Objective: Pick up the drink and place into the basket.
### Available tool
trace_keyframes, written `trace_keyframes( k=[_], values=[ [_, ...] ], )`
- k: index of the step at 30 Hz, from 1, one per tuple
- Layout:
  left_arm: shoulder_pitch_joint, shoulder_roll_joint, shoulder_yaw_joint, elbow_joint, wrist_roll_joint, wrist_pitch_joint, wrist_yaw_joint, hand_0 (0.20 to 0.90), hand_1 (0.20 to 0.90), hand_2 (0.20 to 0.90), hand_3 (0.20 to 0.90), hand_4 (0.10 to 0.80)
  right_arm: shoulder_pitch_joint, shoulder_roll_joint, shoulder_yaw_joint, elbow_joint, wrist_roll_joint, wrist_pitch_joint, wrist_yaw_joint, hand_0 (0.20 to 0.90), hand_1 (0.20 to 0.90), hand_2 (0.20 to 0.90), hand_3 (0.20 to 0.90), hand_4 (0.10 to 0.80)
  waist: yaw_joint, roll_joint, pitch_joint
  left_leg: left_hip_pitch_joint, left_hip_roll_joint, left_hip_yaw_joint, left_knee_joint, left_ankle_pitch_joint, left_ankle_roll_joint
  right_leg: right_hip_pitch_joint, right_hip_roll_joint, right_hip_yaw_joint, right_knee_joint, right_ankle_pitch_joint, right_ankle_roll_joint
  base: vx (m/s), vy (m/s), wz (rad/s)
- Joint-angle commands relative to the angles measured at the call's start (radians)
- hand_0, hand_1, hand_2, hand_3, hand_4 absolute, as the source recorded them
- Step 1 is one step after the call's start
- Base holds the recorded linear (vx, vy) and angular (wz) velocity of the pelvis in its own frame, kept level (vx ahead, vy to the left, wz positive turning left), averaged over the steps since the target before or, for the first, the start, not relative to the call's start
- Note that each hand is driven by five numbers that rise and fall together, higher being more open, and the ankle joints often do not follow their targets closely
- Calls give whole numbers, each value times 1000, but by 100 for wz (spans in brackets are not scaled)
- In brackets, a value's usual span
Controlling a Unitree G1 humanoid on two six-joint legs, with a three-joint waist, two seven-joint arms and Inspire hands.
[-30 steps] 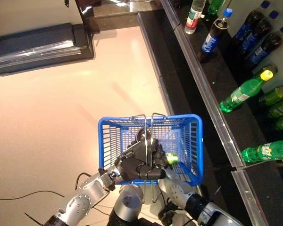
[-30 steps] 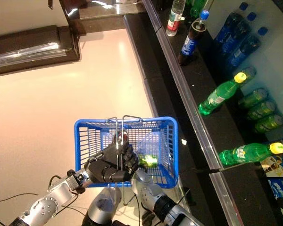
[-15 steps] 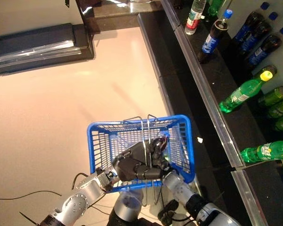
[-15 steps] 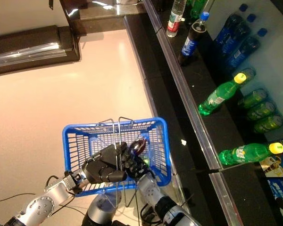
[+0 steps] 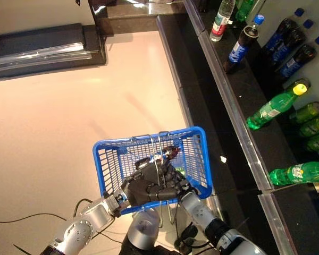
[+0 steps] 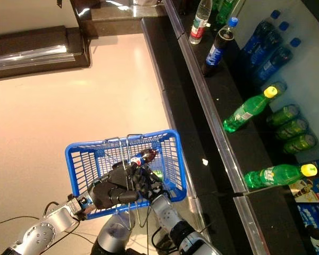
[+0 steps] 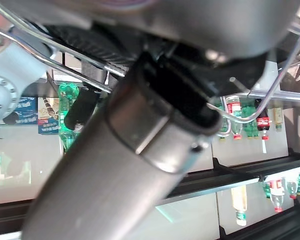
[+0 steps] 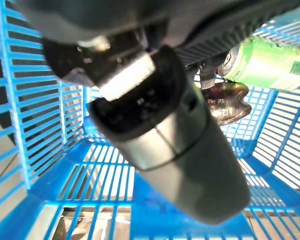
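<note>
Left hand point(image 5: 146, 189) is curled round the twin metal wire handles point(image 5: 158, 150) of the blue plastic mesh basket point(image 5: 201, 159), carrying it. Right hand point(image 6: 144, 179) reaches into the basket from below the rim; its fingers are hidden behind the left hand and the bottle, so I cannot tell whether they grip.

The drink, a dark cola bottle with a blue label point(image 5: 169, 153), lies tilted inside the basket, cap end up near the handles. A green can point(image 8: 266, 62) lies just beside it on the basket floor.

Judgement: a full plastic bottle is moderately heavy, stiff, smooth and prone to slip; best held round the mid-body.

Versus 1.0 s ago: the basket sits further left and the cola bottle is tipped further onto its side. The shelf bottles point(image 5: 271, 107) are unchanged.
</note>
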Motion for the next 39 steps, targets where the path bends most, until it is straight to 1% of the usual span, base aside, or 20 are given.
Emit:
trace_keyframes(
  k=[1, 8, 13, 16, 21, 25, 27, 28, 30, 32, 33, 35, 39],
  values=[
    [-24, -168, 23, -334, -186, -82, -172, 300, 300, 300, 200, 100, 15, 41, 37, -174, 0, -37, 116, 900, 900, 900, 900, 800, -54, -6, -128, -39, 32, 81, 55, 11, 49, -6, 26, 47, 15, 65, -40, 0, 0, 0],
    [65, -200, 65, -293, -143, -96, -213, 300, 300, 300, 200, 100, 201, -49, 31, -362, -66, -39, 220, 900, 900, 900, 900, 800, -95, -21, -150, -17, 49, 108, 40, 10, 50, 1, 36, 64, 8, 64, -33, 10, -5, -7],
    [111, -218, 75, -277, -109, -99, -220, 300, 300, 300, 200, 100, 282, -94, -8, -417, -78, -31, 256, 900, 900, 900, 900, 800, -115, -25, -167, 2, 60, 123, 36, 8, 50, 10, 40, 73, 8, 62, -30, 42, -6, -8],
    [147, -218, 105, -267, -113, -96, -221, 300, 300, 300, 200, 100, 335, -124, -46, -481, -93, -5, 294, 900, 900, 900, 900, 800, -133, -30, -177, 21, 70, 132, 29, 9, 49, 21, 47, 80, 6, 61, -28, 43, -17, -13],
    [197, -227, 133, -253, -94, -86, -207, 300, 300, 300, 200, 100, 404, -145, -68, -568, -88, 34, 358, 900, 900, 900, 900, 800, -156, -40, -195, 56, 86, 145, 12, 10, 47, 44, 55, 86, -1, 60, -21, 62, -26, -6],
    [248, -233, 153, -228, -66, -101, -175, 300, 300, 300, 200, 100, 474, -172, -71, -639, -109, 74, 428, 900, 900, 900, 900, 800, -173, -44, -216, 84, 93, 154, -5, 9, 45, 59, 59, 93, -8, 56, -16, 67, -3, -13],
    [289, -223, 174, -201, -18, -149, -139, 300, 300, 300, 200, 100, 527, -196, -76, -685, -123, 92, 492, 900, 900, 900, 900, 800, -183, -46, -235, 105, 98, 162, -20, 8, 43, 72, 63, 96, -17, 53, -12, 66, -6, -6],
    [296, -221, 177, -197, -7, -159, -130, 300, 300, 300, 200, 100, 536, -200, -77, -693, -126, 96, 508, 900, 900, 900, 900, 800, -185, -46, -238, 109, 99, 164, -24, 8, 43, 75, 63, 97, -19, 53, -12, 63, 9, -4],
    [343, -209, 211, -153, 28, -210, -93, 300, 300, 300, 200, 100, 597, -222, -92, -735, -146, 134, 600, 900, 900, 900, 900, 800, -197, -45, -258, 133, 102, 171, -43, 9, 40, 87, 67, 104, -28, 49, -9, 57, 20, -5],
    [361, -208, 229, -124, 54, -231, -77, 300, 300, 300, 200, 100, 621, -232, -98, -745, -157, 155, 643, 900, 900, 900, 900, 800, -203, -44, -268, 143, 104, 175, -50, 9, 38, 91, 67, 107, -30, 46, -9, 30, 21, -5],
    [376, -203, 243, -91, 71, -258, -48, 300, 300, 300, 200, 100, 641, -242, -107, -752, -165, 173, 675, 900, 900, 900, 900, 800, -209, -40, -280, 155, 105, 179, -64, 9, 36, 95, 68, 111, -36, 45, -7, 6, 22, -9],
    [390, -202, 246, -60, 85, -289, -16, 300, 300, 300, 200, 100, 658, -249, -115, -748, -174, 177, 685, 900, 900, 900, 900, 800, -216, -38, -290, 163, 106, 182, -74, 10, 34, 97, 69, 116, -42, 45, -6, -9, 18, -11],
    [417, -213, 266, 79, 130, -407, 76, 300, 300, 300, 200, 100, 699, -269, -180, -675, -208, 188, 673, 900, 900, 900, 900, 800, -247, -27, -320, 188, 111, 206, -127, 20, 31, 97, 71, 137, -76, 51, -2, -57, 17, -16]
  ],
)
